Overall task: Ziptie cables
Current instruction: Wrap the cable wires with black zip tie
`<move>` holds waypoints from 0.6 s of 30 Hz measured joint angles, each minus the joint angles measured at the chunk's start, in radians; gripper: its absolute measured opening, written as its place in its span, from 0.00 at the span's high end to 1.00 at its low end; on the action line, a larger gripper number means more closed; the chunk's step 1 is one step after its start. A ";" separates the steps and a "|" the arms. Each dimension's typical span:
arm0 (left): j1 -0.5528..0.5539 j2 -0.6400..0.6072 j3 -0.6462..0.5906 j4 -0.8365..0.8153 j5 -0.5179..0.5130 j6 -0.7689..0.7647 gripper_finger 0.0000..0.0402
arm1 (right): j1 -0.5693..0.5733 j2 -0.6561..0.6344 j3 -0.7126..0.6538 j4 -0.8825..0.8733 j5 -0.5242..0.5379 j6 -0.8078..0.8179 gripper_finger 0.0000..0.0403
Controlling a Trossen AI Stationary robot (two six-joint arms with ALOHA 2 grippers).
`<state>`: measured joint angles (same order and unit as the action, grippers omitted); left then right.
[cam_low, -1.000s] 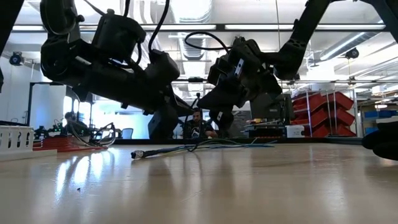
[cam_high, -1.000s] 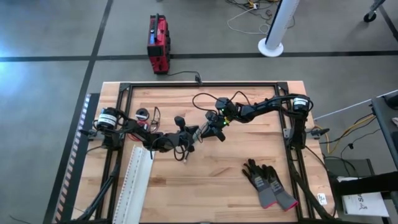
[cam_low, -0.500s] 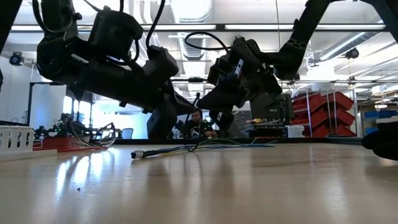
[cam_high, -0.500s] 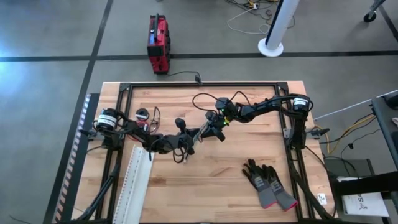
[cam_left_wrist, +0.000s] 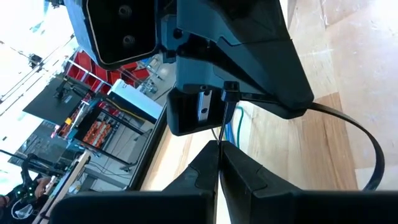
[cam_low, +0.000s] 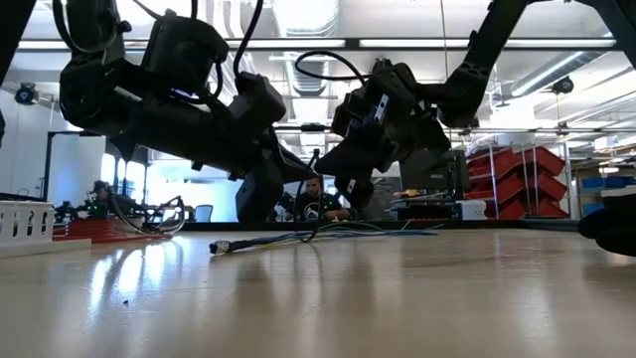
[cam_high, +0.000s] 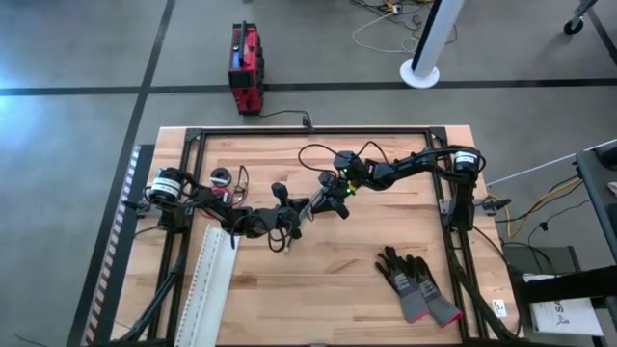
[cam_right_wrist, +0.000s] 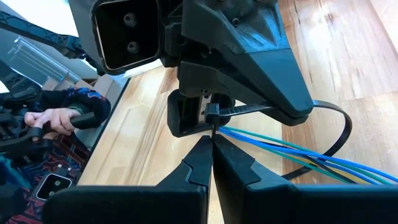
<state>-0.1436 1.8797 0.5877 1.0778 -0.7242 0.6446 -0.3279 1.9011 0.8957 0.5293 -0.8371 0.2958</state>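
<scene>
The cables [cam_right_wrist: 280,151] are a bundle of thin blue, green and black wires lying on the table's middle [cam_low: 328,234], with a plug end [cam_low: 221,246] toward the left. A black zip tie [cam_right_wrist: 339,127] loops around them. Its small head [cam_right_wrist: 211,115] sits between my two grippers, which meet tip to tip above the table. My left gripper [cam_high: 301,208] comes in from the left and my right gripper [cam_high: 326,200] from the right, both shut on the zip tie. A small coil of red and black wire [cam_high: 236,176] lies at the far left. My left gripper pinches a thin black strip of the zip tie [cam_left_wrist: 219,134] between its two fingers, just short of the head [cam_left_wrist: 229,93]. The fingers lie nearly level, coming from the table's left. The strip is clear of the table. My right gripper pinches the thin strip [cam_right_wrist: 211,132] beside the zip tie's head between its two fingers, coming level from the table's right. The tie's loop stands out to one side around the wires, which trail down onto the table.
A pair of black gloves [cam_high: 415,284] lies near the right front. A long white slotted strip [cam_high: 207,289] lies along the left front. A black frame [cam_high: 308,130] borders the table. A red box [cam_high: 246,67] stands on the floor beyond. People show in the room behind [cam_low: 316,199].
My left gripper has drawn a little toward the table's left, still shut on the zip tie, and the plug end of the cables has stayed where it was. My right gripper has kept still.
</scene>
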 joint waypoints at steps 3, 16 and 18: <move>-0.001 0.000 0.000 0.003 0.000 0.005 1.00 | 0.000 0.000 0.000 0.000 0.000 0.002 1.00; -0.026 0.000 0.010 0.034 0.000 0.135 1.00 | 0.000 0.000 0.000 0.000 -0.001 0.001 1.00; -0.031 0.000 0.019 0.029 -0.001 0.166 1.00 | 0.000 0.000 0.000 -0.001 -0.001 0.005 1.00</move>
<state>-0.1744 1.8797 0.6064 1.1072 -0.7249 0.8108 -0.3279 1.9013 0.8957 0.5287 -0.8385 0.3012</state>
